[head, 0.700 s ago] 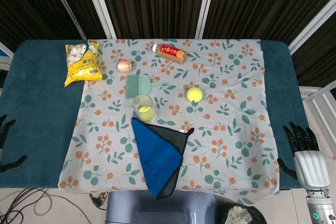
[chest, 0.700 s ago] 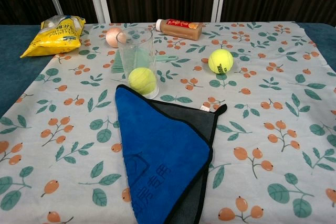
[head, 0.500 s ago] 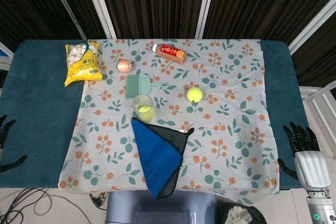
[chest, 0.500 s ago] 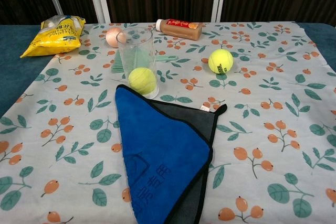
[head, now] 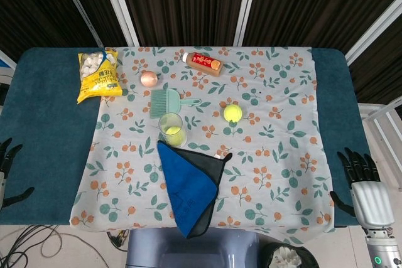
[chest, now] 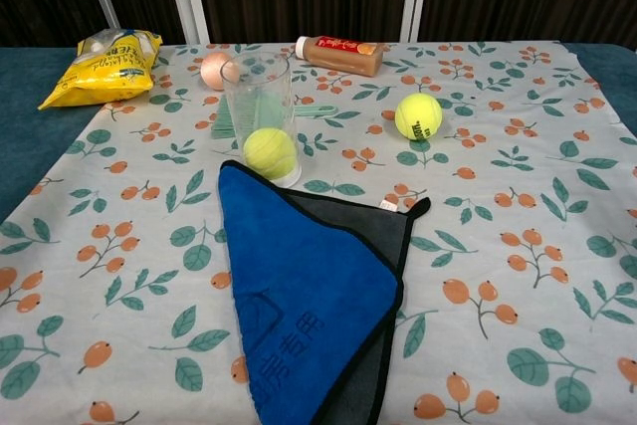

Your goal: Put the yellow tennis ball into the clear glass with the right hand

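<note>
The clear glass (head: pixel 171 128) (chest: pixel 261 114) stands upright near the cloth's middle, with one yellow tennis ball (chest: pixel 270 152) inside at its bottom. A second yellow tennis ball (head: pixel 232 113) (chest: pixel 418 115) lies loose on the floral cloth to the glass's right. My right hand (head: pixel 363 183) hangs off the table's right front corner, fingers apart, holding nothing, far from both balls. My left hand (head: pixel 6 171) shows only as dark fingers at the left edge, empty and spread. Neither hand appears in the chest view.
A blue and grey folded towel (head: pixel 191 183) lies just in front of the glass. Behind the glass are a green brush (head: pixel 168 101), a small onion (head: pixel 148 78), a yellow snack bag (head: pixel 98 75) and a lying bottle (head: pixel 202 63). The table (head: pixel 44 130) has teal borders.
My right hand has barely moved at the right front corner. Objects on the cloth have not moved.
</note>
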Controlling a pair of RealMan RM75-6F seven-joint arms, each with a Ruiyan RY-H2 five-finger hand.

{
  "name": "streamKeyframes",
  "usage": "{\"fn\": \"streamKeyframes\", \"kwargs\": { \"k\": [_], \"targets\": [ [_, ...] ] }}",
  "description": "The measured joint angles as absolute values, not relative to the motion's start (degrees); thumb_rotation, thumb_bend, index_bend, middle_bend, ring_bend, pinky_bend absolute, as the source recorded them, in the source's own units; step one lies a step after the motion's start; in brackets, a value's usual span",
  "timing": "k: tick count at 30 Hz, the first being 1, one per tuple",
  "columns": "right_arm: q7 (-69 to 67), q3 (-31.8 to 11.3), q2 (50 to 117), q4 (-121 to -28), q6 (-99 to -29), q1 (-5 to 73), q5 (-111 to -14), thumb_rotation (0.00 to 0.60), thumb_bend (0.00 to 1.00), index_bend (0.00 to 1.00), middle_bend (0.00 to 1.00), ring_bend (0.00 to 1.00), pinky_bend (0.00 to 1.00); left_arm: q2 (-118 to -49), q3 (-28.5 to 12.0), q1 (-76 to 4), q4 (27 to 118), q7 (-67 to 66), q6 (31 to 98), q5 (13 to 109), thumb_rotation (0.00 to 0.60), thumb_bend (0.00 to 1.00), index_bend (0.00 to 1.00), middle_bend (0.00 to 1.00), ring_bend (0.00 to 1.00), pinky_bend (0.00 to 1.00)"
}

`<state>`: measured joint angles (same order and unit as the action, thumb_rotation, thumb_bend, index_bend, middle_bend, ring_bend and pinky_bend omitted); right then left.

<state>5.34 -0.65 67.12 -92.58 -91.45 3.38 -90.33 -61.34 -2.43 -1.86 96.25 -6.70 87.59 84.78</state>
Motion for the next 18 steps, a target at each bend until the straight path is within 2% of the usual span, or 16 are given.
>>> {"fn": "streamKeyframes", "kwargs": {
  "k": [11,18],
  "targets": [
    [1.0,-0.4,65.9,-93.7,-89.5,3.7,-90.5,0.600,0.33,0.00,0.03,0.05,0.00,-61.3,-2.4,-1.8,96.4,-6.9,87.8,84.7,0.600,0.00,0.13,0.00,0.00,0.05],
    [-1.7,-1.9,63.2,-95.2,-80.5,8.8,-89.1,0.600,0.33,0.00,0.02,0.00,0.00,-61.6,-2.8,-1.6,96.5,-7.3,88.4,84.3,0.600,0.00,0.13,0.00,0.00,0.05]
  ]
}}
